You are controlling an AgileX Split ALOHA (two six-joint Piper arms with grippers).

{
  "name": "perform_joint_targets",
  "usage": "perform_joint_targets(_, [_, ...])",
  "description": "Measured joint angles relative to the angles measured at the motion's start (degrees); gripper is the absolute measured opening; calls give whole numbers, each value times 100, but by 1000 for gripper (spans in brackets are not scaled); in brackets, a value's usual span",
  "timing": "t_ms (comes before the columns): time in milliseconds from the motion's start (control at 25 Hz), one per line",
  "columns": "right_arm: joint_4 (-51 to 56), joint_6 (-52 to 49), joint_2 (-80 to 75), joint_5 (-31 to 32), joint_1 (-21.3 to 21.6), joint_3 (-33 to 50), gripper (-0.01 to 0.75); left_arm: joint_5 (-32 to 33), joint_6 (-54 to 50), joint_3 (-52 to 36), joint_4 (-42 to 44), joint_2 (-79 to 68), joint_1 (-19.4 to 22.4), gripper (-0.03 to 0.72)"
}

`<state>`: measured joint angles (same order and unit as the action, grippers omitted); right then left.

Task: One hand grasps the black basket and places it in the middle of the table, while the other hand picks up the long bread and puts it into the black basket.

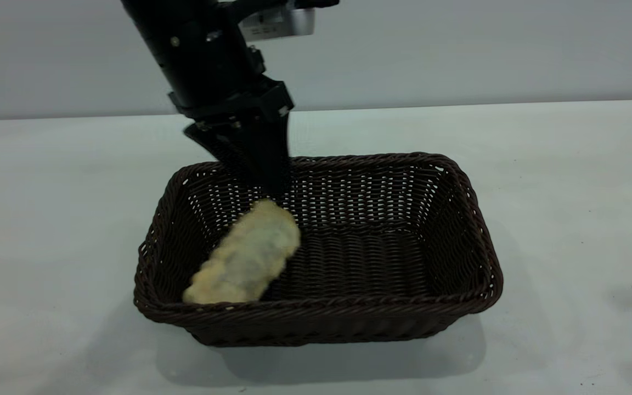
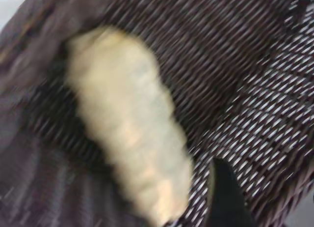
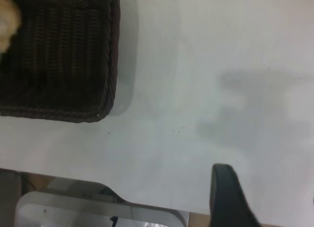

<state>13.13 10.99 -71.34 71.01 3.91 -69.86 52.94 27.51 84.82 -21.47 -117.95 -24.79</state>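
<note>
Exterior: black basket [image 1: 382, 285] on white table [image 1: 568, 230].

The long bread [image 2: 130, 124], blurred, runs from the upper left of the frame toward the lower middle against the black basket [image 2: 235, 55] weave. One dark fingertip [image 2: 225, 197] shows at lower right.

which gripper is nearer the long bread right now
Left. The left gripper hangs inside the black basket, just above the long bread's upper end. The right gripper is off over the bare table, outside the basket.
</note>
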Motion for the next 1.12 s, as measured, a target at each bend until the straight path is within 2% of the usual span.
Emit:
perform_joint_targets(240, [-18,6,4,0,0,0,433,647,-1532,449,1976,825,359,484])
perform_joint_targets(400, [-18,6,4,0,0,0,433,1254,-2035,495,2829,1806,608,484])
perform_joint_targets(560, [-13,6,161,-6,0,134,433,1389,-2131,507,2790,2736,834,484])
perform_joint_targets(760, [-13,32,825,-6,0,789,433,1389,-2071,407,2634,3824,896,484])
perform_joint_targets(880, [-13,56,1306,6,0,1126,433,1389,-2065,-102,2634,4516,908,484])
perform_joint_targets(1120, [-2,70,2335,6,0,1610,433,1394,-2132,-1676,2622,6308,908,484])
